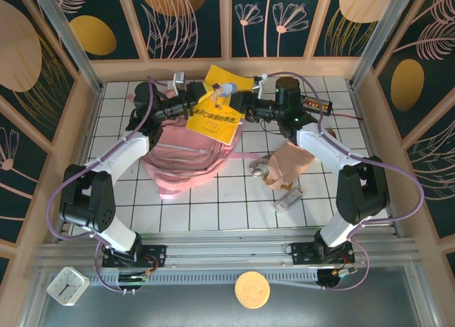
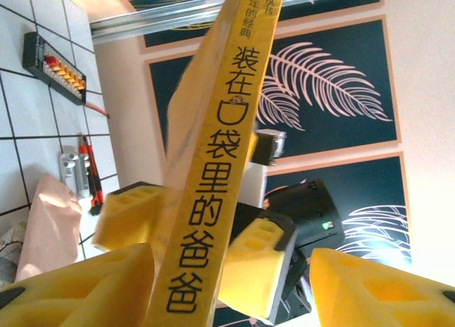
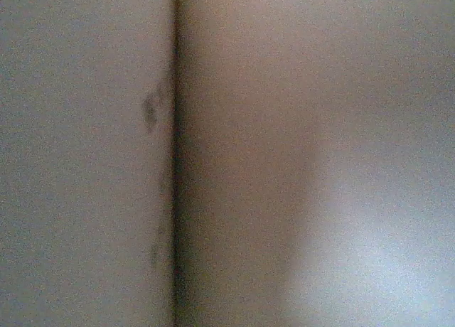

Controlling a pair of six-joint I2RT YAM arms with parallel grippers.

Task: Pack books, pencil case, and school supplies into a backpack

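Note:
The thin yellow book (image 1: 213, 119) with dark lettering stands tilted over the pink backpack (image 1: 186, 160). In the left wrist view its spine (image 2: 213, 170) rises between my left gripper's (image 2: 231, 252) yellow fingers (image 2: 78, 284), leaning on the left one with a clear gap to the other. That gripper (image 1: 190, 108) is open. My right gripper (image 1: 245, 108) reaches in from the right, and its pads (image 2: 259, 259) are closing on the book. The beige-pink pencil case (image 1: 288, 163) lies right of the backpack. A whitish block (image 1: 288, 199) lies in front of the pencil case.
A black gadget with orange parts (image 1: 316, 103) sits at the back right, near a red-and-black tool (image 2: 89, 174). A flat orange-brown piece (image 1: 252, 289) and a white clock (image 1: 67, 284) lie on the front ledge. A blurred pale surface (image 3: 284, 156) is close against the right wrist lens.

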